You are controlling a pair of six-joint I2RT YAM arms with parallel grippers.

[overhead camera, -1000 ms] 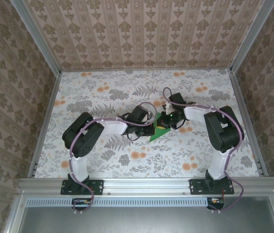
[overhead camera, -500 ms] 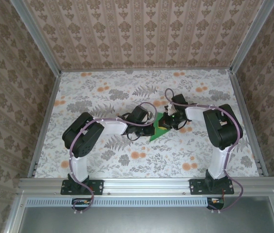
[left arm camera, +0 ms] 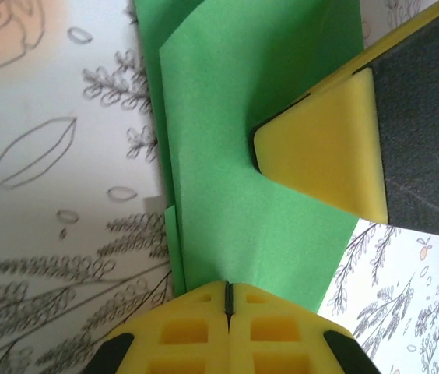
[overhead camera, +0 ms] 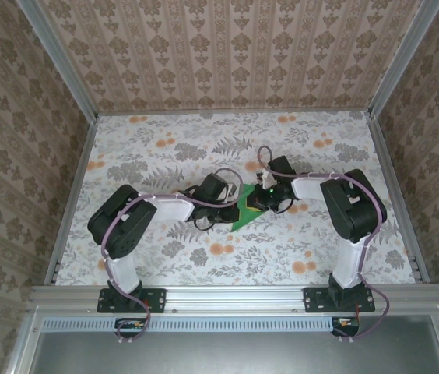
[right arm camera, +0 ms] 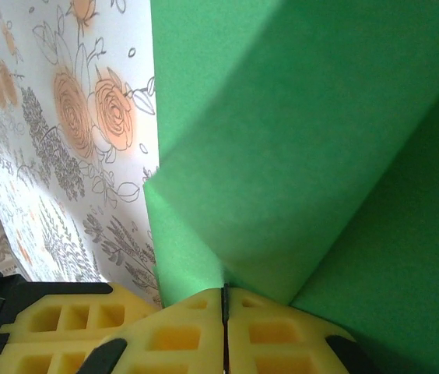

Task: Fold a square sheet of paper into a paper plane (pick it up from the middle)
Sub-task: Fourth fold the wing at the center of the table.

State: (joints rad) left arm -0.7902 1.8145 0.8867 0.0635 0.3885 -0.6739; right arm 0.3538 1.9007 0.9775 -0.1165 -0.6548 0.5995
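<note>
- At the near edge of the table, the two arm bases sit side by side. The left arm and right arm both bend inward toward the middle.
- Mid-table, the left gripper and right gripper meet nose to nose at the paper, which lies between them on the floral cover.
- In the left wrist view, the left gripper's yellow pads are pressed together with no gap. The paper's near edge runs into their seam (pinched, as far as this view tells).
- Just beyond the pads, the paper is doubled over itself. A top layer lies askew on a lower one, whose edge peeks out along the left side.
- Farther on in that view, a yellow-tipped finger of the right gripper rests on the top layer, which bows up at its tip.
- In the right wrist view, the right gripper's pads are likewise closed tight, with a folded corner of the paper caught at their seam. A flap rises away from it, lighter on top and shaded to the right.
- Beyond the grippers, the floral table runs to the patterned back wall.
</note>
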